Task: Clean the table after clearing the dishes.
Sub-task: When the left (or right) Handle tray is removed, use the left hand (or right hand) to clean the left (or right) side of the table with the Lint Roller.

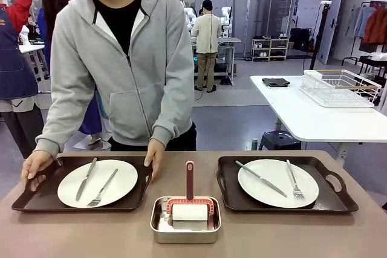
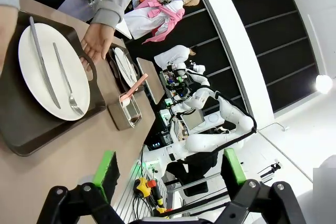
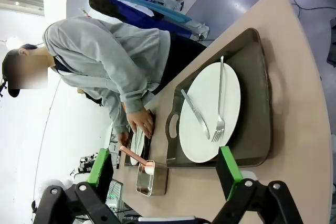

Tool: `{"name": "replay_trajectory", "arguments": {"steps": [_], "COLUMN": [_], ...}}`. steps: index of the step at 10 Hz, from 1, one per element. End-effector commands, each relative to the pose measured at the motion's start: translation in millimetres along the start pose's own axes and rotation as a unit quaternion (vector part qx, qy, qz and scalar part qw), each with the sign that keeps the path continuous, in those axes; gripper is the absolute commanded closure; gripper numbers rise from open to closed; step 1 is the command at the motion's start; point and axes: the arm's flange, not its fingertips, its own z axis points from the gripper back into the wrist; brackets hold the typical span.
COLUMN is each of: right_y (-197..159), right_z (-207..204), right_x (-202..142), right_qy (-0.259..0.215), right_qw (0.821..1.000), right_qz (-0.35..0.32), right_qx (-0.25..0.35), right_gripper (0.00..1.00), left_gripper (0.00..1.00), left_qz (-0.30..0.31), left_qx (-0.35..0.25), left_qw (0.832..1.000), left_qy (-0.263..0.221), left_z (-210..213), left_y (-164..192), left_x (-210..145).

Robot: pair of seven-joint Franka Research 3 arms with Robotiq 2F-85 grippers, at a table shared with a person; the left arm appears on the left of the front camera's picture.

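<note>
The brown table (image 1: 272,234) holds two dark handled trays. On the left tray (image 1: 36,200) lies a white plate (image 1: 124,176) with a knife and fork. A person in a grey hoodie grips both of its handles, one hand (image 1: 36,164) on the outer handle and the other hand (image 1: 154,155) on the inner one. The right tray (image 1: 230,197) carries a second plate (image 1: 260,194) with cutlery. My left gripper (image 2: 170,177) is open above the table's near edge, short of that held tray (image 2: 21,129). My right gripper (image 3: 165,169) is open, near the right tray (image 3: 257,103).
A small steel tin (image 1: 185,234) with a red-handled roller (image 1: 189,209) stands between the trays at the front edge. A white table (image 1: 314,119) with a wire rack (image 1: 338,87) stands at the back right, with a dark stool (image 1: 278,140) under it. Other people stand farther off.
</note>
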Motion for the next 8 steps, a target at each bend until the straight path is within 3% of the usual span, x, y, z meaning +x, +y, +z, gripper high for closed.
{"name": "replay_trajectory", "arguments": {"steps": [1, 8], "right_y": [3.8, 3.8], "right_z": [1.0, 1.0], "right_x": [-3.0, -3.0], "right_qy": [-0.005, -0.005], "right_qw": [1.0, 1.0], "right_qz": [0.004, 0.004], "right_qx": [0.003, 0.003], "right_gripper": [0.0, 0.0], "left_gripper": [0.0, 0.0], "left_qz": [0.004, 0.004], "left_qx": [0.007, 0.007], "left_qw": [1.0, 1.0], "left_qy": [0.005, 0.005], "left_z": [2.1, 2.1], "left_y": [-0.8, -0.8], "left_x": [-2.6, -2.6]}}
